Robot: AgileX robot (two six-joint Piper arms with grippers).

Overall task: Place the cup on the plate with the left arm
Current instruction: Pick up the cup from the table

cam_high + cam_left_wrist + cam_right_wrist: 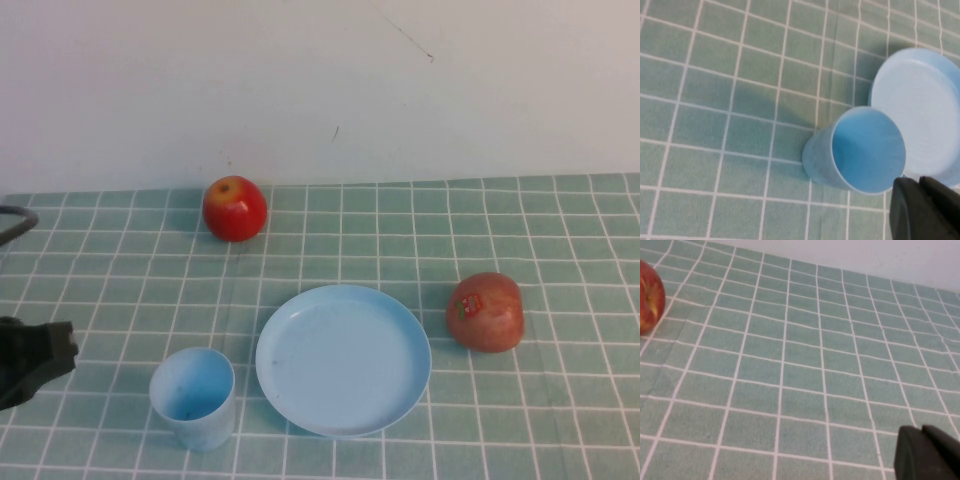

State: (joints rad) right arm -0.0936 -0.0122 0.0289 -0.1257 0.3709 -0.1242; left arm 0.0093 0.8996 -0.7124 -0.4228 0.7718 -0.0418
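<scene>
2 apples sit on your green checked cloth (560, 220): a red one (235, 208) upper left of centre, a stickered one (485, 311) at right. The cup (193, 396) stands upright, lower left of centre, just beside the plate (343, 359), whose bare rim lies at centre bottom. Your left gripper (45, 352) hangs at the left edge, well apart from the cup, jaws clenched on nothing. Your right gripper (927, 452) shows only in its wrist view, lower right corner, over bare cloth, fingers pressed together
</scene>
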